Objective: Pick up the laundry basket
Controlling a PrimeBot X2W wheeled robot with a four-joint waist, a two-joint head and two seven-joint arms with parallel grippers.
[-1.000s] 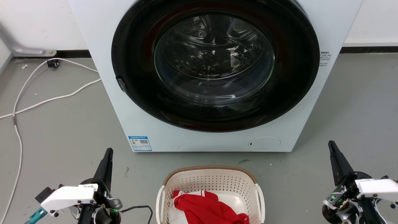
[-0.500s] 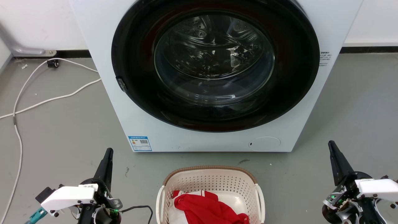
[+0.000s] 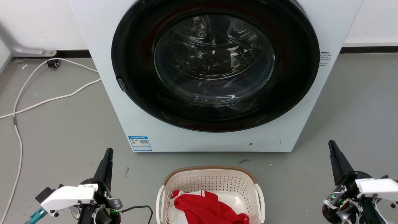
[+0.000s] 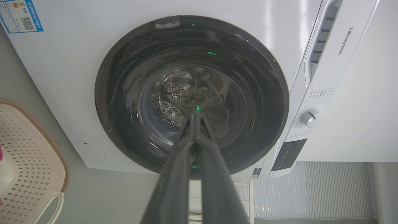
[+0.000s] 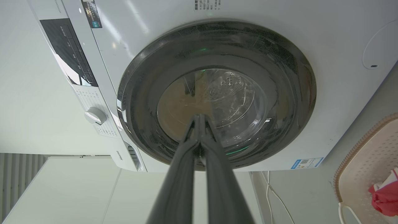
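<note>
The laundry basket (image 3: pixel 214 182), cream-white and perforated with a brown braided rim and white side handles, stands on the floor at the bottom centre of the head view, holding red and white cloth (image 3: pixel 208 207). A corner of the basket (image 4: pixel 28 161) appears at the left of the left wrist view, and the basket (image 5: pixel 367 174) sits at the lower right of the right wrist view. My left gripper (image 3: pixel 108 153) is shut, left of the basket and apart from it. My right gripper (image 3: pixel 331 145) is shut, well to the basket's right. Both hold nothing.
A white front-loading washing machine (image 3: pixel 211 74) with a round dark door stands just behind the basket. White cables (image 3: pixel 46 99) trail over the grey floor at the left. Bare floor lies on both sides of the basket.
</note>
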